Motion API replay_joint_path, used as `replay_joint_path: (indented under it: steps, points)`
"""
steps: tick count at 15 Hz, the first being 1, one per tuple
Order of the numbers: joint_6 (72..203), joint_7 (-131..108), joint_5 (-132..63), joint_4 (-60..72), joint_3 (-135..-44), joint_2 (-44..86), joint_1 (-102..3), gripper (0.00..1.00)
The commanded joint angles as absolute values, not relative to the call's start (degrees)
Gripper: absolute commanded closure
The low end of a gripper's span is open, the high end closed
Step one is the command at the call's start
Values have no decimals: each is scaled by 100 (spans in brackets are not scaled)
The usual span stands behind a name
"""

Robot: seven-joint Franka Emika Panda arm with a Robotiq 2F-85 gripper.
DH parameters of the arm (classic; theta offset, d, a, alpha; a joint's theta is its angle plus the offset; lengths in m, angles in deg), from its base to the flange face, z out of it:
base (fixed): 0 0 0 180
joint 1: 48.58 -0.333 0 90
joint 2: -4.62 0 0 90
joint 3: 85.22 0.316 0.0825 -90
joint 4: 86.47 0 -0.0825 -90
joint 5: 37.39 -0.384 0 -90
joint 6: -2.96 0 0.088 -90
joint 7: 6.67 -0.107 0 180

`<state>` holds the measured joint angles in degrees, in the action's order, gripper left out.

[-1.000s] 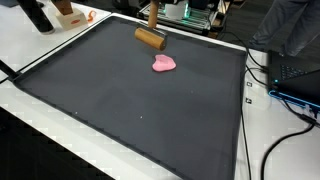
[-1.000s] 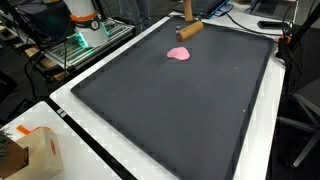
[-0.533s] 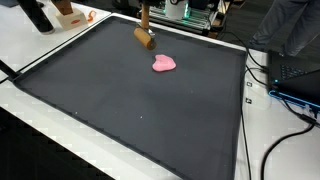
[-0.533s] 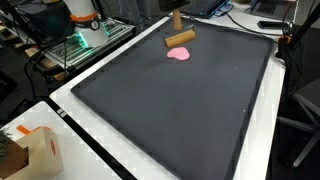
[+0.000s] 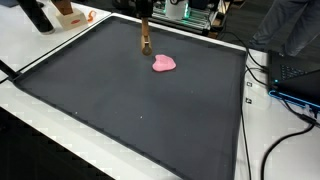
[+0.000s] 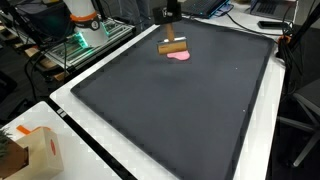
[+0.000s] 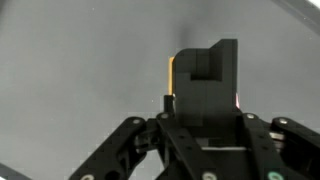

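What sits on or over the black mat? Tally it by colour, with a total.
Pink: 1, the pink lump
Tan: 1, the wooden tool, held by the gripper
Total: 2

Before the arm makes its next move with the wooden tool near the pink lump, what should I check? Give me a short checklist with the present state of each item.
1. Gripper shut on the wooden tool: ok.
2. Tool apart from the pink lump, with a gap showing in an exterior view: ok.
3. Tool touching the black mat: cannot tell.
4. Lump lies well inside the mat's edges: ok.
5. Lump visible in the wrist view: not ok.
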<state>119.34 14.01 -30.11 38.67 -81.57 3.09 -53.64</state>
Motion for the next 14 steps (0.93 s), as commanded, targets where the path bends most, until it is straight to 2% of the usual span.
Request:
replay_joint_path:
  steps: [1,14]
  points:
    - [11949,1430,-3737,3928,-8255,396,-5233,77]
    - [12023,1633,-4847,3868,-8466,751,-4844,77]
